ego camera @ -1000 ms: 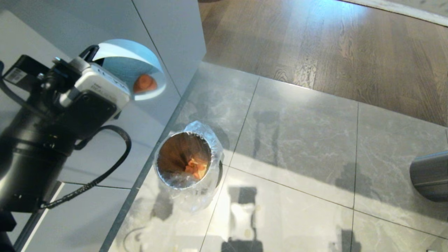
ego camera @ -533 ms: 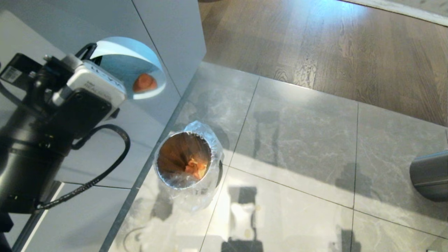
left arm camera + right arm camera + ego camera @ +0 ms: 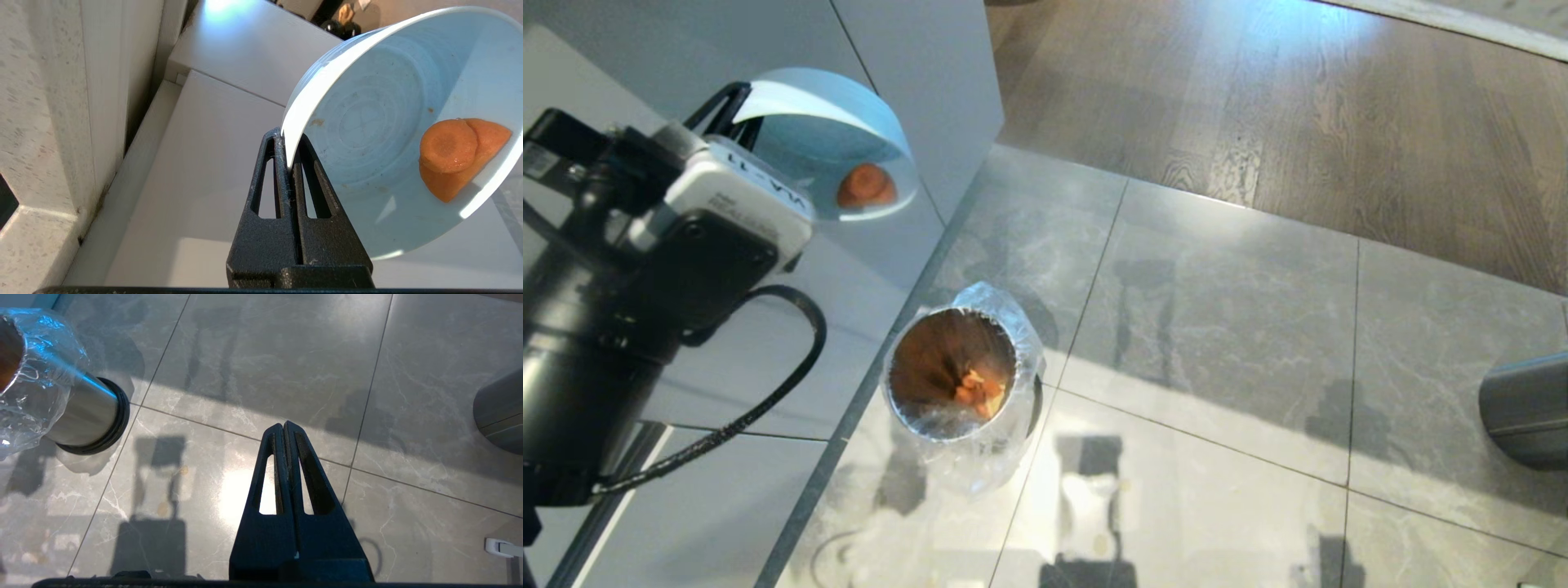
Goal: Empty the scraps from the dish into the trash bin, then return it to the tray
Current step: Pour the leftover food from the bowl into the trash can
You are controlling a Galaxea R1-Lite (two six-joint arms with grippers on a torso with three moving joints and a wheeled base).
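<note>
Already, orange scraps [image 3: 977,390] lie in the trash bin [image 3: 964,377] — yet a carrot chunk [image 3: 457,155] clings inside the tilted dish [image 3: 392,134]. The left gripper [image 3: 288,159] pinches its rim, jaws narrow, up beside the bin. Emptying looks unfinished — the tray return remains.

Dish [image 3: 380,134]: smooth pale blue-white, plastic-looking, faint concentric ridges inside, a few small smears. Carrot piece [image 3: 453,155] in it: moist, matt orange.
Left gripper [image 3: 291,163]: black, finely textured matt plastic, slotted fingers. Right gripper [image 3: 286,433]: same finish.
Bin [image 3: 953,377]: coppery-brown inside; in the right wrist view a brushed metal wall, black base ring; liner [image 3: 36,375] crinkled clear glossy plastic.
Floor [image 3: 1217,327]: polished grey marble-look tiles, reflective; beyond, matt brown wood-grain planks [image 3: 1258,98].
Cabinet [image 3: 915,73]: smooth satin white panels.
Grey cylinder [image 3: 1527,408]: brushed metal.
</note>
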